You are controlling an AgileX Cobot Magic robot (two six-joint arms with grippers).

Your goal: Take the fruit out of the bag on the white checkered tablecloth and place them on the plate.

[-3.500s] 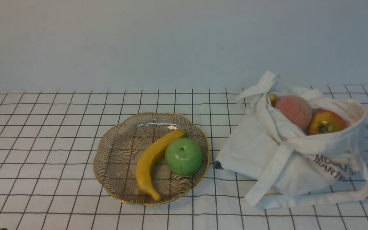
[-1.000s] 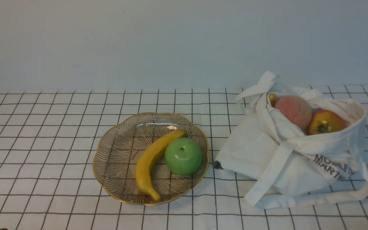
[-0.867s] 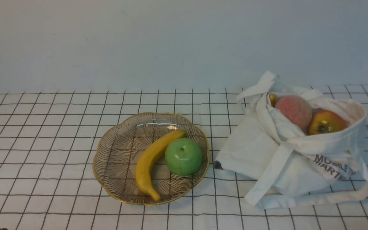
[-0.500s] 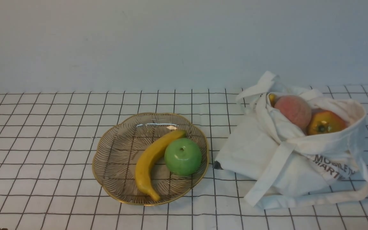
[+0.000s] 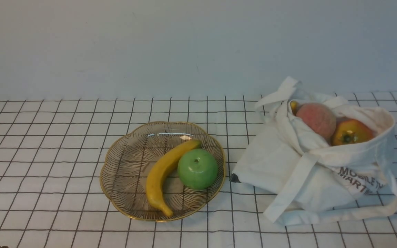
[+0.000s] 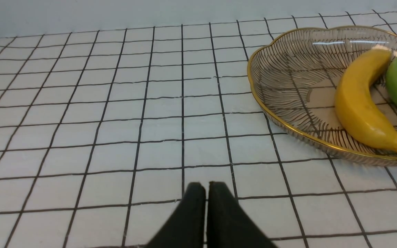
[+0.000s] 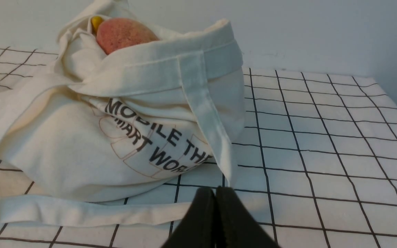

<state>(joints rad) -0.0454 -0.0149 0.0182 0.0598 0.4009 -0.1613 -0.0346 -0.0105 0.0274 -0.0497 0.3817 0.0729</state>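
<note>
A white cloth bag (image 5: pixel 308 172) with black lettering lies on the white checkered tablecloth (image 5: pixel 47 137) at the right. A pink peach (image 5: pixel 316 119) and an orange-yellow fruit with a green calyx (image 5: pixel 350 132) sit in its open mouth. The gold-rimmed glass plate (image 5: pixel 122 165) in the middle holds a green apple (image 5: pixel 197 168) and a yellow banana (image 5: pixel 164 172). My left gripper (image 6: pixel 207 186) is shut and empty, low over the cloth, apart from the plate (image 6: pixel 281 69). My right gripper (image 7: pixel 215 191) is shut and empty, just in front of the bag (image 7: pixel 81 144). Neither gripper shows in the front view.
A plain pale wall stands behind the table. The bag's long strap (image 5: pixel 339 215) loops out over the cloth on its near side. In the right wrist view the strap (image 7: pixel 81 212) lies close to my fingertips. A small yellow item (image 5: pixel 293 106) peeks out beside the peach.
</note>
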